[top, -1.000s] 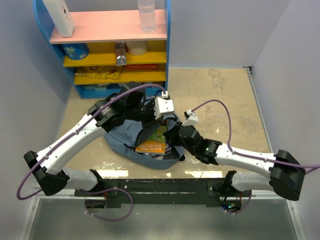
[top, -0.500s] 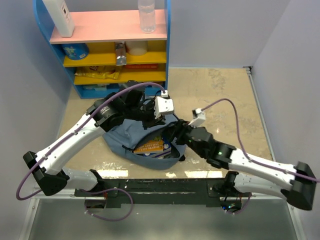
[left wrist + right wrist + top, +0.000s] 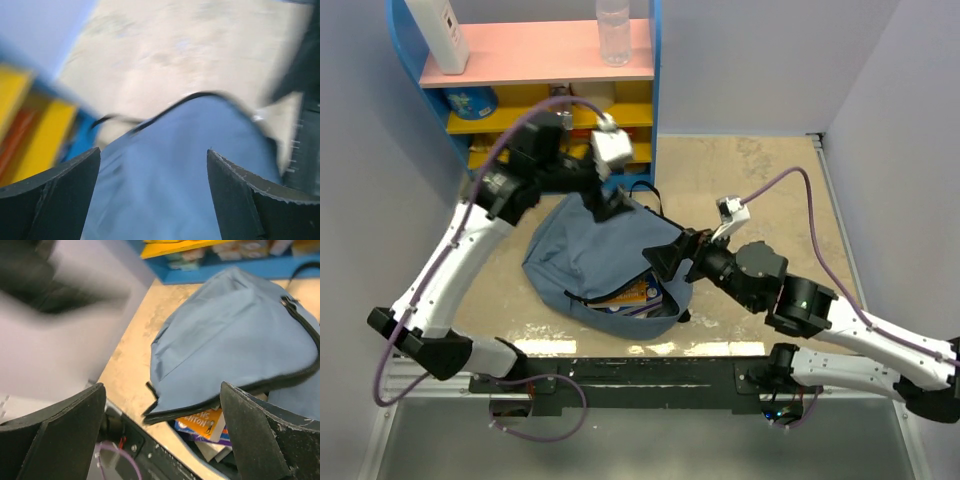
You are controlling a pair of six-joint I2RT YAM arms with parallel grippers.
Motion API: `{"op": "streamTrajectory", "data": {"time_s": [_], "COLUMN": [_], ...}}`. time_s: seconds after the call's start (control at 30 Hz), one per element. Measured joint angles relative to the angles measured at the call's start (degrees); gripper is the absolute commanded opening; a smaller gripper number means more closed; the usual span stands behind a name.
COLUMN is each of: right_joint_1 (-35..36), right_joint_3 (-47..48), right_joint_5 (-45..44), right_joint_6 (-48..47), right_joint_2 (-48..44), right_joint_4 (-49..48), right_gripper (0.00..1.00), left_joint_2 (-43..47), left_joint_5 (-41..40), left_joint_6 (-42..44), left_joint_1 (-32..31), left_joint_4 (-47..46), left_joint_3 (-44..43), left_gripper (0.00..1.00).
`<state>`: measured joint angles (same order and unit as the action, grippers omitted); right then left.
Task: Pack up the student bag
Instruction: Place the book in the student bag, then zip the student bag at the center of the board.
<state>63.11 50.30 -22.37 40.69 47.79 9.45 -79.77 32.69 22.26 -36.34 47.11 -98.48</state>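
The student bag (image 3: 585,255), a slate-blue backpack, lies on the table in front of the shelf, its top flap draped over the opening. An orange book (image 3: 632,293) and other books beneath it poke out of the near-side opening, also seen in the right wrist view as the orange book (image 3: 202,421). My left gripper (image 3: 613,207) hovers open above the bag's far side, with only blue fabric (image 3: 175,175) below the gap of the left gripper (image 3: 153,150). My right gripper (image 3: 665,258) is open at the bag's right edge, and the right gripper (image 3: 162,385) holds nothing.
A blue shelf unit (image 3: 550,100) with pink and yellow boards stands behind the bag, holding a clear bottle (image 3: 613,30), a white carton (image 3: 438,30) and snack packs. The black mounting rail (image 3: 650,375) runs along the table's near edge, close to the bag's opening.
Both grippers opened and let go. The left arm rose and swung back toward the shelf, the right arm rose too. The flap dropped over part of the book.
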Motion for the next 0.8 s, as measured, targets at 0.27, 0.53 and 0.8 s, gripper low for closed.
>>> {"op": "streamTrajectory", "data": {"time_s": [0.27,0.53,0.8], "right_joint_1": [7.9,10.5,11.1], "right_joint_3": [25.9,33.5,9.0], "right_joint_5": [-1.4,2.3,5.4], "right_joint_6": [-12.9,-23.6,-17.1], "right_joint_2": [11.6,39.3,32.1], "right_joint_4": [9.9,10.7,11.5], "right_gripper": [0.97,0.46,0.34], "left_joint_2": [2.1,-1.1,-1.2], "left_joint_5": [6.3,14.3,18.5], "left_joint_6": [7.6,24.6,35.5], "left_joint_1": [36.7,53.8,57.2], "left_joint_4": [2.1,16.5,23.9], "left_joint_3": [9.8,15.1,18.1], "left_gripper": [0.95,1.0,1.0]}}
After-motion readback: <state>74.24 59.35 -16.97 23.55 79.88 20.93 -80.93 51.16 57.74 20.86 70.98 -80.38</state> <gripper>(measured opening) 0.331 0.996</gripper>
